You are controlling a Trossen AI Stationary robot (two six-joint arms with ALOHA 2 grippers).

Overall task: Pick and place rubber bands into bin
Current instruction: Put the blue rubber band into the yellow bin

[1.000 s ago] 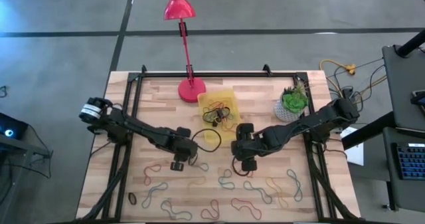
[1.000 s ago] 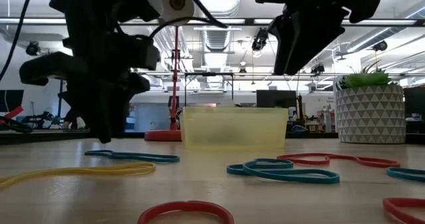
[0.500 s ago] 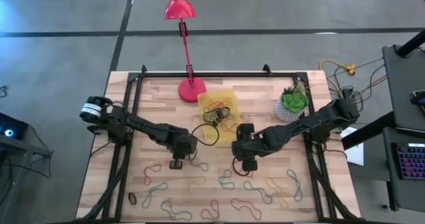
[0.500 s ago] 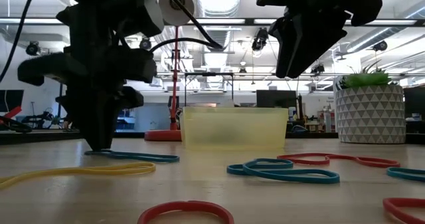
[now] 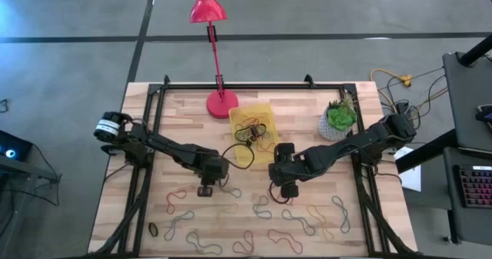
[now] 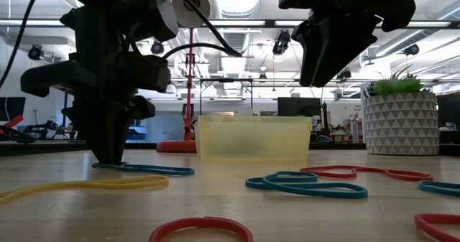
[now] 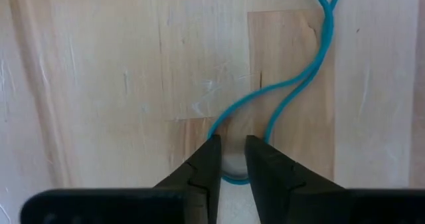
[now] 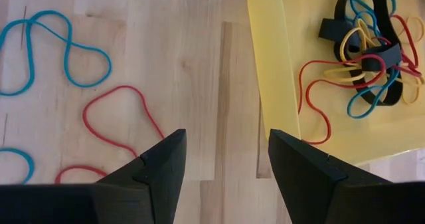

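High view looks straight down; low view sits at tabletop level; both share the bin.

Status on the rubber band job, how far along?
Done: several bands already lie in the yellow bin. In hand: left gripper is down on the table, jaws nearly closed around a blue band. Right gripper hovers open near the bin. Left: many bands on the table.

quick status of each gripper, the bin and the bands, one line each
left gripper: down at the table, fingers narrowed around the end of a blue rubber band, a small gap between them
right gripper: open, empty, raised beside the bin
bin: upright, holds a tangle of bands
loose bands: flat on the table
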